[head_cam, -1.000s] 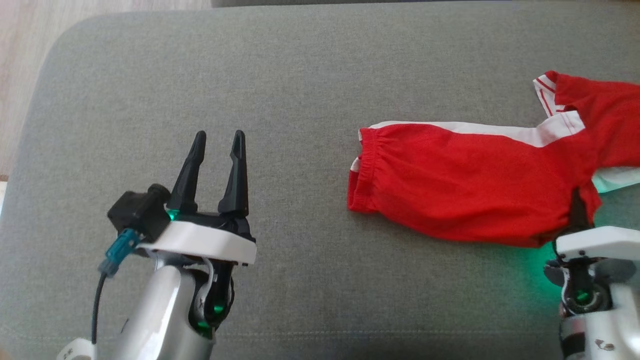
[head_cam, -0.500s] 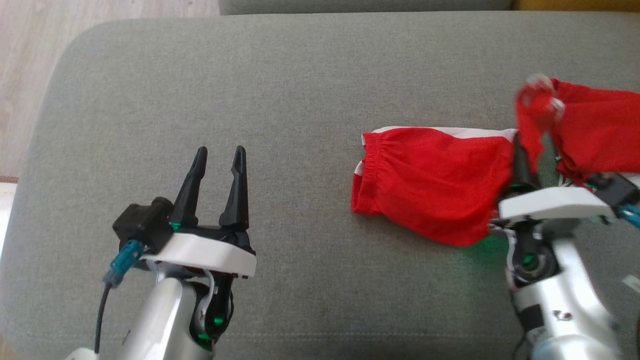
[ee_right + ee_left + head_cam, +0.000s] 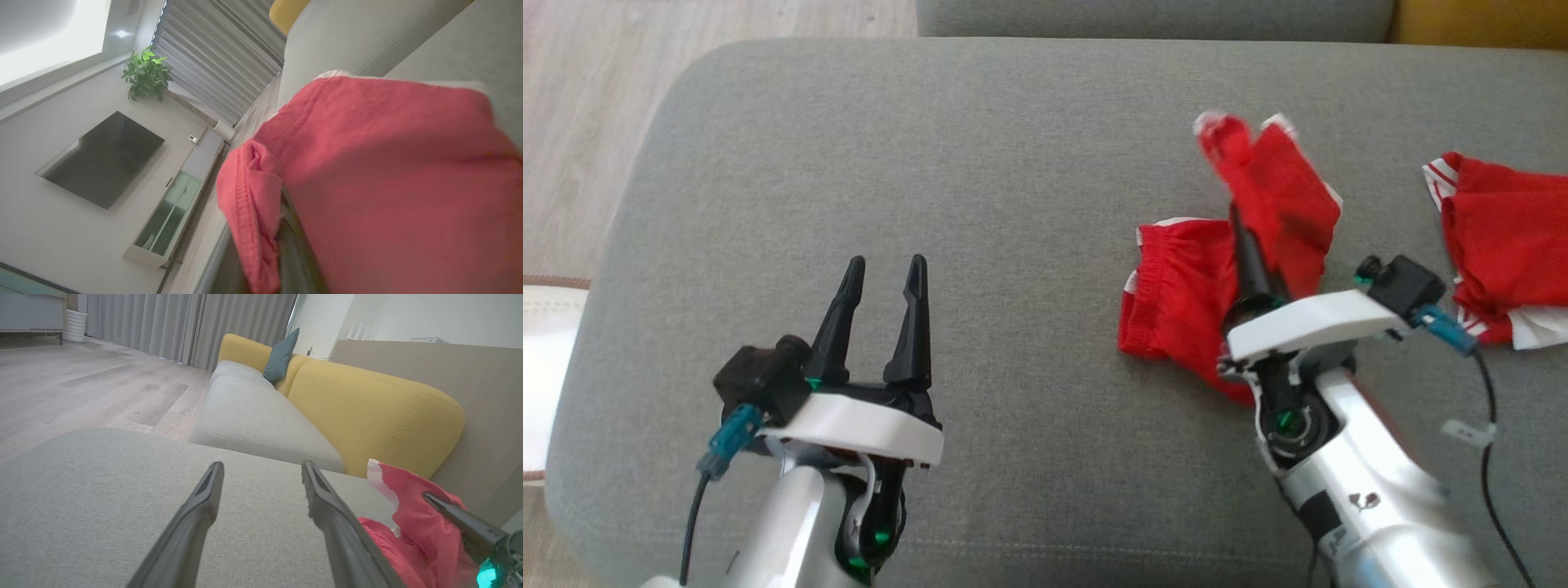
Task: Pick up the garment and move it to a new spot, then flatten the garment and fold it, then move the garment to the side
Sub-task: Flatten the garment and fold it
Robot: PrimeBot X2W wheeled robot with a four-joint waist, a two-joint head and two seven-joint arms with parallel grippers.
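Whereas the garment (image 3: 1176, 302) had lain stretched flat along the cushion (image 3: 931, 147) one second earlier, its right end now stood raised and drawn leftward. That end was bunched above the waistband half, which rested on the cushion right of centre. Part of the apparent shift came from the head camera, which had moved, but the change in the cloth's shape was real. By judgement, the fold had begun but was incomplete: the waistband end lay on the cushion, and the right end was still being carried over it. A separate red piece (image 3: 1494, 237) lay apart at the far right; its relation to the garment could not be determined.

The right tool (image 3: 1237, 220) was closed, gripping a fold of the garment, with its fingers angled up and slightly left and its forearm rising from the lower right. The left tool (image 3: 884, 265) was fully open and held nothing, its fingers pointing forward above bare cushion, well apart from the garment.
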